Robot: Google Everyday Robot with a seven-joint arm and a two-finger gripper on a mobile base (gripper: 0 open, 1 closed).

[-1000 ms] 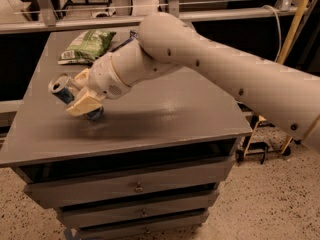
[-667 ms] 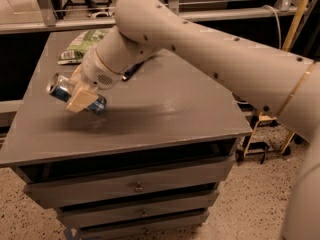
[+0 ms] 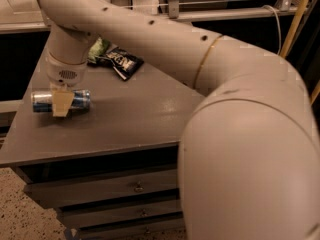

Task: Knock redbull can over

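You are looking at a grey metal cabinet (image 3: 125,119) with a flat top and drawers (image 3: 135,188) stacked below its front edge, standing on a speckled floor (image 3: 20,214). Behind it are dark shelving and a pale rail, and a yellow pole (image 3: 295,19) runs up the right edge of the view.

The redbull can (image 3: 81,100) is held sideways in the gripper just over the cabinet top, close to the left edge. Its long axis runs left to right across your view. Its blue and silver panels show on either side of the gripper, which covers its middle.

The gripper (image 3: 61,106) hangs from the round cream wrist (image 3: 67,66), pointing down at a slant over the can. Its tan tip crosses in front of the can's middle section. It is closed on the can.

The arm (image 3: 165,44) sweeps from the wrist up and across the top of the view, then swells into a large cream joint that fills the lower right and hides the right part of the cabinet.

Farther back on the top, well apart from the can, a dark snack bag (image 3: 122,61) lies flat. Just beside it a green bag (image 3: 100,48) peeks out from behind the arm.
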